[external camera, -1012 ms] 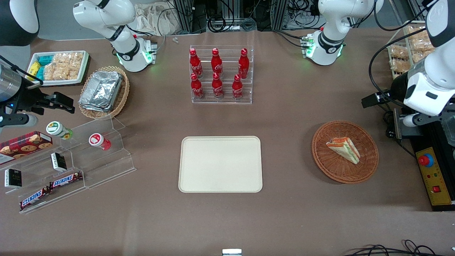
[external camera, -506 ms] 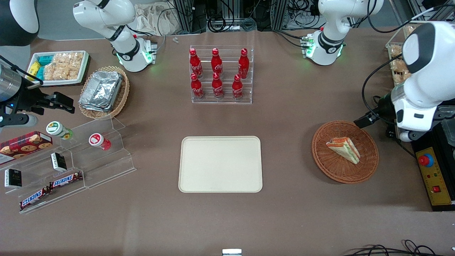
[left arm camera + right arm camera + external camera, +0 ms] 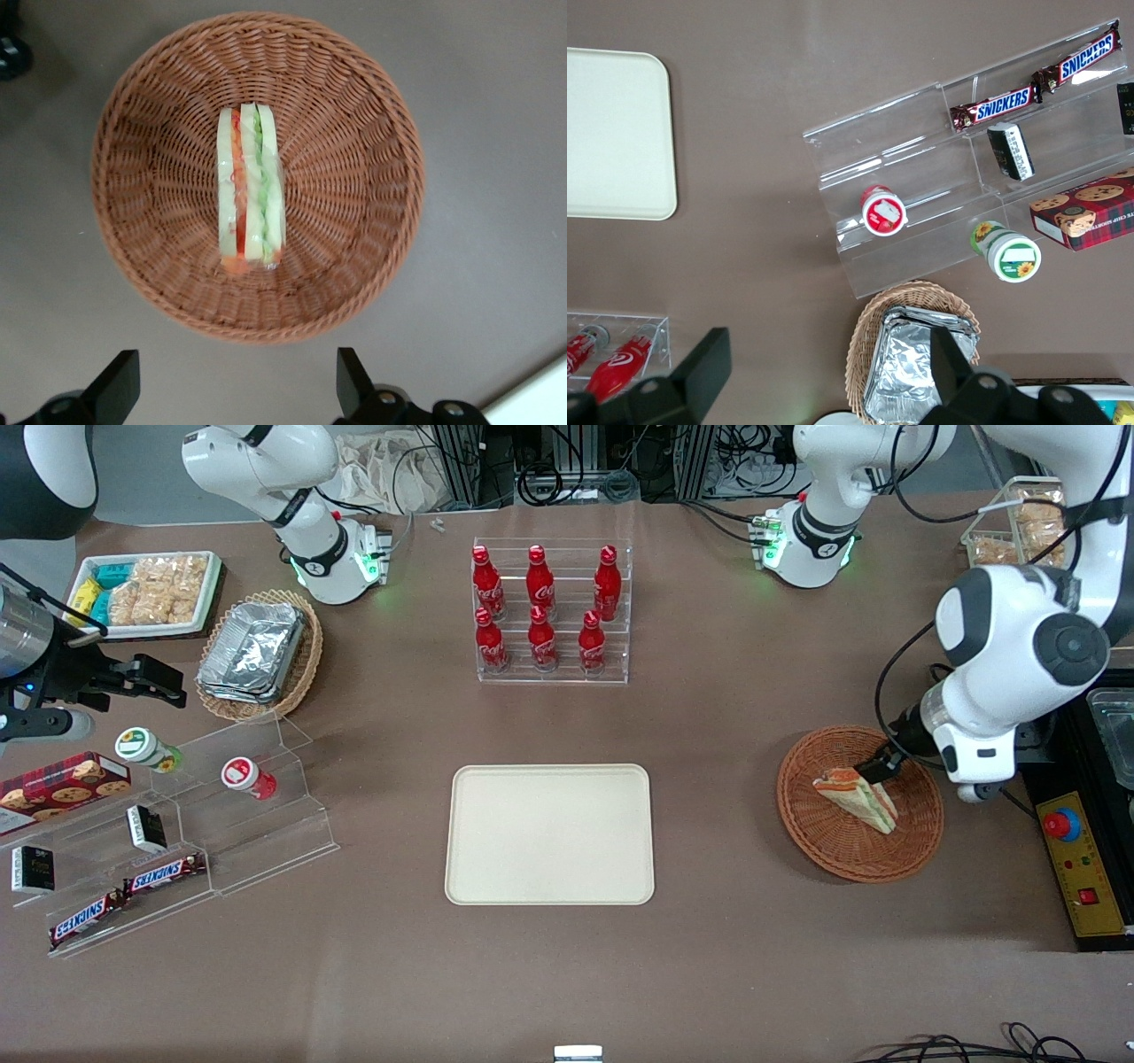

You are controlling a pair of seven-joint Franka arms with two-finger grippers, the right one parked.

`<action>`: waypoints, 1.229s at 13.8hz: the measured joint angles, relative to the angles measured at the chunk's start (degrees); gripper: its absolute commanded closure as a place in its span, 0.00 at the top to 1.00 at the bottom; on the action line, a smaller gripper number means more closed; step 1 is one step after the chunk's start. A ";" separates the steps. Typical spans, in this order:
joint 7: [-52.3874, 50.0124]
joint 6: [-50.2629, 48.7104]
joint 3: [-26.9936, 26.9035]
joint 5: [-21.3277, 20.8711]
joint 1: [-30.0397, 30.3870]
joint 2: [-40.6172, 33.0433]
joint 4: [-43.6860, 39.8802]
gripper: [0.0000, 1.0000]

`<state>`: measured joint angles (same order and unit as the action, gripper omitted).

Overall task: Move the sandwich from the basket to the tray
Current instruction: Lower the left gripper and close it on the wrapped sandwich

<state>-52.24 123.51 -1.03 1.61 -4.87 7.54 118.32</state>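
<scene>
Your tool (image 3: 230,394) hangs above the round, shallow, reddish-brown woven wicker basket (image 3: 819,841), its two dark fingers (image 3: 115,385) spread wide apart and holding nothing. The small triangular sandwich (image 3: 857,798) of pale white bread with orange-red and green filling lies in the middle of that basket, resting on its side with the layered cut edge showing.

What matters for your next move: in the wrist view the sandwich's (image 3: 250,190) long axis runs straight away from the gap between the fingers, so the fingers stand to either side of its narrow width. The wedge sits ahead of the gap rather than in it, so you would likely need to carry the tool forward over the basket (image 3: 354,115) centre before descending.

The bread looks soft and will probably squash under a hard close. The wicker weave is ribbed with a raised rim. The large, plain cream-beige rectangular tray (image 3: 549,886) lies flat on the brown table (image 3: 709,974), well apart, toward the parked arm's end.
</scene>
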 measured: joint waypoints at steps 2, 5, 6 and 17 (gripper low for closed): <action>-3.03 3.79 -0.23 -1.08 0.00 4.17 0.08 1.00; -7.39 8.70 -0.29 -3.86 0.00 9.53 0.09 1.00; -8.63 10.14 -0.30 -4.75 0.00 10.99 0.08 1.00; -12.29 12.41 -0.99 -6.90 0.00 13.59 -1.07 0.00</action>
<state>-64.53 135.92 -2.01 -5.29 -4.87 21.13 117.25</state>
